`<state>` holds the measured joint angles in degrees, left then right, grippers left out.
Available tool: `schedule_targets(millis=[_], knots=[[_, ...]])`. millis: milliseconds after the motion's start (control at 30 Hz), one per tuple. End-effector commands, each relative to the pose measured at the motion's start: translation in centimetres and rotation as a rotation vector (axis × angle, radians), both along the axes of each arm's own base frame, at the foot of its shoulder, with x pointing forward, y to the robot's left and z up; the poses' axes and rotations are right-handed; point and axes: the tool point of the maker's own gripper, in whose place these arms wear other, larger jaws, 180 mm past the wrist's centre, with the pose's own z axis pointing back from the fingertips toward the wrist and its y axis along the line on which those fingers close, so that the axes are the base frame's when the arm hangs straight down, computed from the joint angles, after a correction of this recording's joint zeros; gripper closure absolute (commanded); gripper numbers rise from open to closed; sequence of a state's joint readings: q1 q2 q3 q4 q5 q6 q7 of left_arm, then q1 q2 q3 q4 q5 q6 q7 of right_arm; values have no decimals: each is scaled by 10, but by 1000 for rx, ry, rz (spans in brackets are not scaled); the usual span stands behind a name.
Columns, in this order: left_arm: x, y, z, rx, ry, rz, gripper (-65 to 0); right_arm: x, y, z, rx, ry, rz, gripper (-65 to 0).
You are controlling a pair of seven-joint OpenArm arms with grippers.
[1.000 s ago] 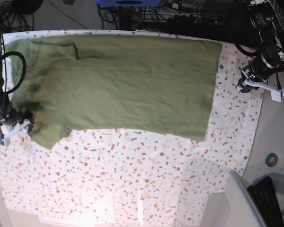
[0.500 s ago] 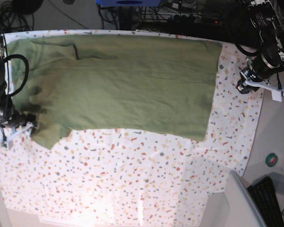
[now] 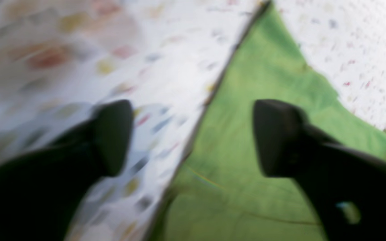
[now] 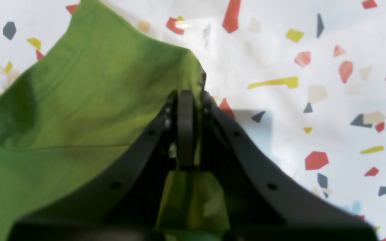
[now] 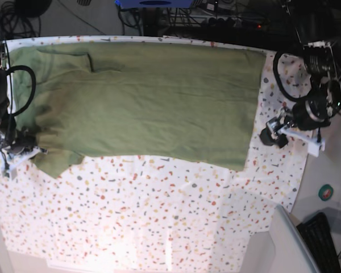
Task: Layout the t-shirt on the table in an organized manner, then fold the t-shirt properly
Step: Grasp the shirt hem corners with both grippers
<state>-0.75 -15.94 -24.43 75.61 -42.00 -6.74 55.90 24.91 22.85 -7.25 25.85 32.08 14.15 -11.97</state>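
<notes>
The olive-green t-shirt (image 5: 148,96) lies spread flat across the far half of the speckled table (image 5: 159,216). At the base view's left, my right gripper (image 5: 29,151) is shut on the edge of the shirt's lower sleeve corner. The right wrist view shows the jaws (image 4: 188,95) pinched on green fabric (image 4: 79,100), with speckled cloth (image 4: 313,50) to their right. At the base view's right, my left gripper (image 5: 271,135) hangs open beside the shirt's hem. In the blurred left wrist view its fingers (image 3: 194,134) straddle the shirt's edge: one over the cloth (image 3: 166,50), one over the fabric (image 3: 236,140).
A grey bin (image 5: 284,244) and a black keyboard (image 5: 324,239) sit at the near right, off the table. A small green roll (image 5: 326,191) lies on the grey surface past the table's right edge. Cables and dark equipment (image 5: 216,20) line the back.
My left gripper has come down and inward toward the shirt's right hem and opened. My right gripper has closed on the sleeve corner at the left.
</notes>
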Motion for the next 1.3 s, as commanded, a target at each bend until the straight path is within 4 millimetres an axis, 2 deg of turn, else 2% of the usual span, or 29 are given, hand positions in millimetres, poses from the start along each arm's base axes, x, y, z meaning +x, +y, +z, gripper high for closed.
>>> schedule_targets(millis=[0,133,233,333,467,633,833,933,1000,1067,1167,1267], knots=[[24,3,13,-1,-43,-4,-635,18,-12,20,-15,-60,-13,0],[70,-14,-1,-72,17,-18,-615,18,-12,20,-15,-60,-13,0],[99,-17,-11,9,34,-40,-591,18,-12,20,-14,-58,-12,0],[113,-22,-21,104,45,-87,-586,18,-14,20,-16,-59,-14,0],[112,-35,-33,121,83,-128,-586,18,-17,21,-19,-60,-19,0],[110,-34,-36,132,81,-131,-586,18,-18,22,-20,-61,-21,0],[106,-47,-45,186,98,-215,-584,18,-14,21,-16,-61,-16,0],[106,-48,-45,188,98,-218,-581,18,-14,20,-17,-60,-13,0],[106,-48,-45,191,93,-220,-530,18,-13,20,-16,-60,-13,0],[111,-48,-43,201,61,-212,-431,18,-13,20,-16,-60,-13,0],[106,-58,-52,192,48,-212,-283,18,-13,20,-16,-60,-13,0],[103,-61,-55,187,51,-212,-163,19,-14,21,-18,-61,-13,0]])
